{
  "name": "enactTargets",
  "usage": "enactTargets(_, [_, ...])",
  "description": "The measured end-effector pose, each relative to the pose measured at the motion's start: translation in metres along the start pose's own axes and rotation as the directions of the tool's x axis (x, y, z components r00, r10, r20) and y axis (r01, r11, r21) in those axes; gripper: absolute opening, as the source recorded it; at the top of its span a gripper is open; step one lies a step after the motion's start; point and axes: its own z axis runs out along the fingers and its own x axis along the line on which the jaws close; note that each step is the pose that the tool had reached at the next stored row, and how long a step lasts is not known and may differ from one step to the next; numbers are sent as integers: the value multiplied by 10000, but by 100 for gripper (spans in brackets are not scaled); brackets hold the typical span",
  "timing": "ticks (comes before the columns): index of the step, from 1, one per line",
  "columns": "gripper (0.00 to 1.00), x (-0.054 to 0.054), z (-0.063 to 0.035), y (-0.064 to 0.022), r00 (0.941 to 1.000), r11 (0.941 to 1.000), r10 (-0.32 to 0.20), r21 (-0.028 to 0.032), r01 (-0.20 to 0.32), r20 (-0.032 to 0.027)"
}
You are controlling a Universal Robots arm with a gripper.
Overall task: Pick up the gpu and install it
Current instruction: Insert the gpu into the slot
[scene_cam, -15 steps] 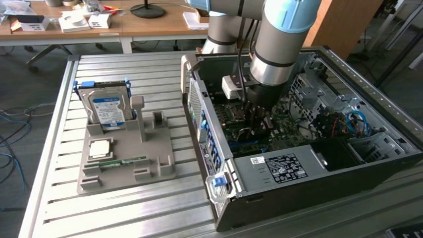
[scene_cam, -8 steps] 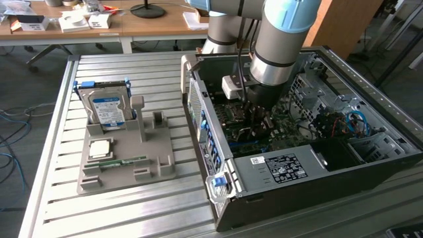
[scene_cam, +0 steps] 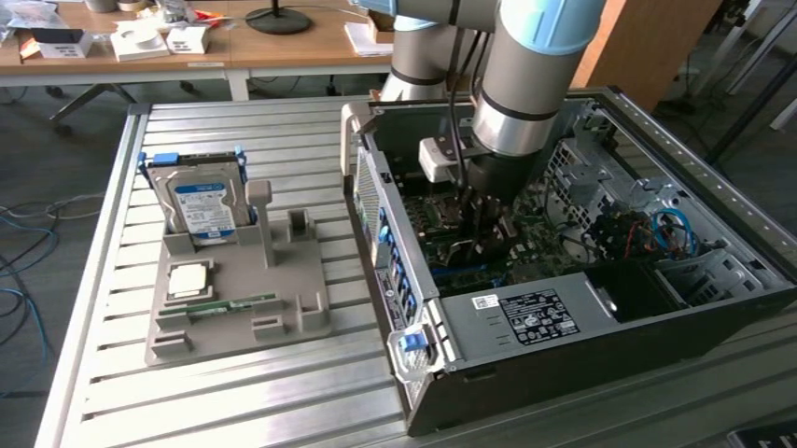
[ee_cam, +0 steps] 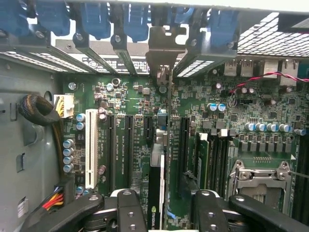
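Note:
The gpu (ee_cam: 157,186) stands on edge in the open computer case (scene_cam: 524,317). It lines up with a long black slot of the green motherboard (ee_cam: 231,104). Its grey metal end bracket (ee_cam: 162,53) rests against the case's rear slot openings. My gripper (ee_cam: 169,198) is low inside the case, over the motherboard (scene_cam: 480,219), and straddles the card. One finger (ee_cam: 129,210) is close to the card's side. The other finger (ee_cam: 207,210) stands off it with green board showing in the gap, so the jaws look open around the card.
Blue slot latches (ee_cam: 96,21) line the rear wall beside the bracket. Memory sticks (ee_cam: 217,150) and the processor socket (ee_cam: 263,176) lie to one side, a white slot (ee_cam: 91,147) to the other. A grey fixture (scene_cam: 237,299) holds the hard drive (scene_cam: 200,201) on the slatted table.

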Motion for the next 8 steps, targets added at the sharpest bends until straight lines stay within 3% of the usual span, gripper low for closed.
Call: enactTargets(8, [45,-4,-167,-5,10000,10000,2,3,-2,1])
